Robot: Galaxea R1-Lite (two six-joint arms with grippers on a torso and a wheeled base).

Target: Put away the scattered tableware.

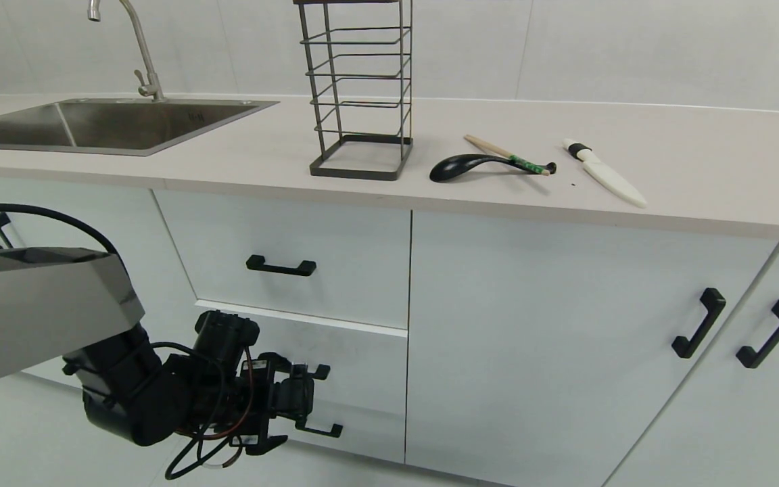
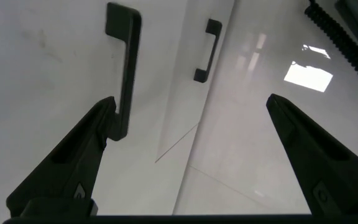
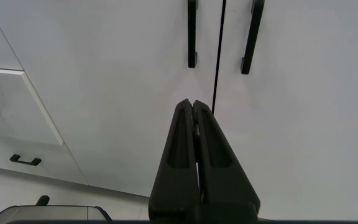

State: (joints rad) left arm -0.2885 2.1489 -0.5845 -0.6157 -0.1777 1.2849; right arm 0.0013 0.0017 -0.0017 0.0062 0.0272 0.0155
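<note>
You'll find the wire rack cut off by the head view's top edge and the sink by its left edge; the dark speck beside the knife is too small for you to identify

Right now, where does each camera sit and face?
Head view: on the head, looking down at counter and tableware; left arm shows.
Left wrist view: faces the lower drawer handle; open left hand shows.
Right wrist view: faces two door handles; shut right hand shows.
Shared: head and left wrist views both show that handle.
</note>
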